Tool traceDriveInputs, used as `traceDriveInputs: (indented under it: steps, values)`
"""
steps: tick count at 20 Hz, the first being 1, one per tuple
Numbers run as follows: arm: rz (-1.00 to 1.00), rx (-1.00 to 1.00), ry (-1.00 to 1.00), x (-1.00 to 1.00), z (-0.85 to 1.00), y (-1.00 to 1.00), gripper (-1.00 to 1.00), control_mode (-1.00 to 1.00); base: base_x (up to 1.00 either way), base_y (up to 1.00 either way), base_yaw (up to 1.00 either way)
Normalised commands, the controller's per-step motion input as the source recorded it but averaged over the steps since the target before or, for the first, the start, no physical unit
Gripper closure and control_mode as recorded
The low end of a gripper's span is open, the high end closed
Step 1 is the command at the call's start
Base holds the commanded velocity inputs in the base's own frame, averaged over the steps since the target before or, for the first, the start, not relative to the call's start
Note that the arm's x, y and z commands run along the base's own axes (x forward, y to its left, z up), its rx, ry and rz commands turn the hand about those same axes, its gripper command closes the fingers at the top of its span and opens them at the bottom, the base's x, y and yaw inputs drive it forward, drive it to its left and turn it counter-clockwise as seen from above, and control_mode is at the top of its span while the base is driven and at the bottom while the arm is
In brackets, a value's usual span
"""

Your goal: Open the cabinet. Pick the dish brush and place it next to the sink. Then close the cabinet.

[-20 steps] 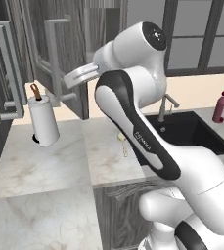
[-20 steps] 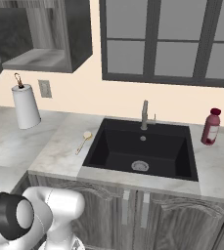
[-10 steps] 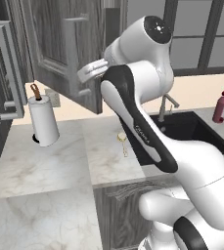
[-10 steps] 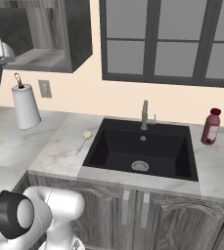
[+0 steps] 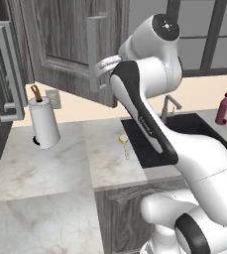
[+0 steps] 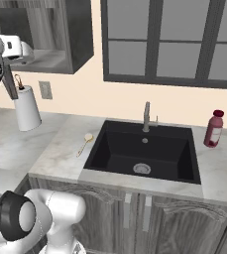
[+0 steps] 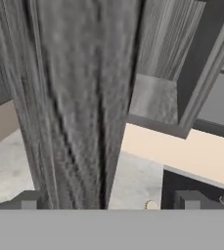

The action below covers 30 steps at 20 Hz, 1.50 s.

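Cabinet (image 5: 70, 49) door stands swung open, its edge running up the hand view right in front of the gripper (image 7: 106, 202); fingers spread wide, holding nothing. Dish brush (image 6: 84, 143) lies on the marble counter (image 6: 55, 149) just left of the sink (image 6: 144, 154). Paper towel roll (image 5: 43, 124) upright further left.

The cabinet (image 5: 70, 47) door is dark grey with wavy wood lines and a shiny silver handle (image 5: 93, 42). The dish brush (image 6: 85, 143) is pale cream. The sink (image 6: 144, 154) is black with a silver faucet (image 6: 146, 116). The counter (image 5: 40, 168) is white marble with faint grey swirls. The bottle (image 6: 213, 129) is dark red. The paper towel roll (image 5: 44, 128) is white.
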Motion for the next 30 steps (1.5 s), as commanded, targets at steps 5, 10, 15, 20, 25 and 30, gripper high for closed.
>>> traceDriveInputs:
  steps: [5,10,15,20,25,30]
  values:
    - [-0.14,0.00,0.00,0.54,0.00,-0.34,-1.00,-1.00,0.00,0.00,0.00]
    - [-0.14,0.00,-0.01,0.59,0.00,-0.29,-1.00,-1.00,0.00,0.00,0.00]
    - [-0.10,0.00,-0.01,0.72,0.00,-0.20,-1.00,-1.00,0.00,0.00,0.00]
    - [-0.07,0.00,0.00,0.80,0.00,-0.09,-1.00,-1.00,0.00,0.00,0.00]
    - [-0.03,0.03,-0.01,0.83,0.00,0.00,-1.00,-1.00,0.00,0.00,0.00]
    - [0.00,0.08,-0.05,0.83,0.00,0.09,-1.00,-1.00,0.00,0.00,0.00]
